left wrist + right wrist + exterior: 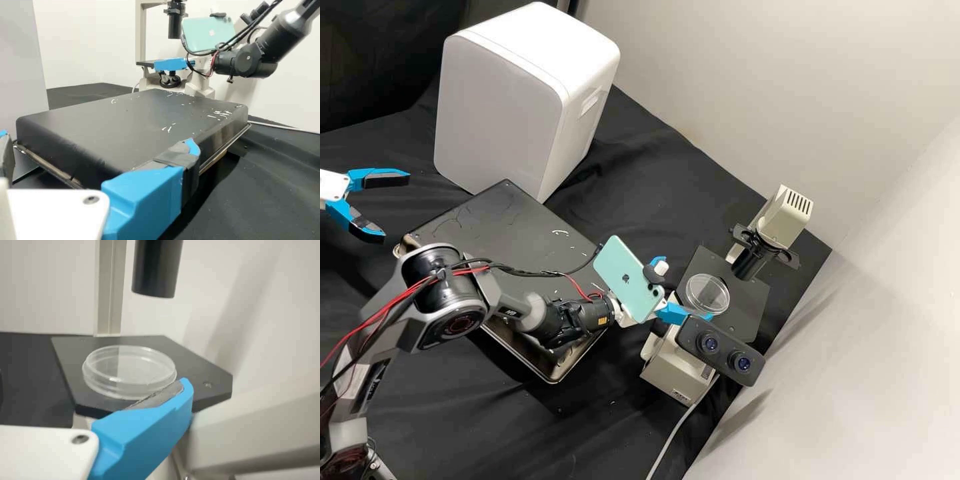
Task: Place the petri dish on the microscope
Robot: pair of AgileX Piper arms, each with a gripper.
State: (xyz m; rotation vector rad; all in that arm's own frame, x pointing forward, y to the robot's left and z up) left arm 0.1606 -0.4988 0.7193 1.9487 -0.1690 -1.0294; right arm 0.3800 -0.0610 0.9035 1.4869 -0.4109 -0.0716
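The left hand hangs spread and empty at far left, the right hand stands released just beside the petri dish, which lies on the microscope stage, so placing looks done, only retreat left; the right wrist view shows it level, the high view the hand's spread.

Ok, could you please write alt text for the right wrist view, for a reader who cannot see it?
A clear petri dish lies flat on the black microscope stage, below a dark lens barrel. One blue finger of the right tool is close to the dish's near rim; whether they touch cannot be told. A pale wall stands behind.
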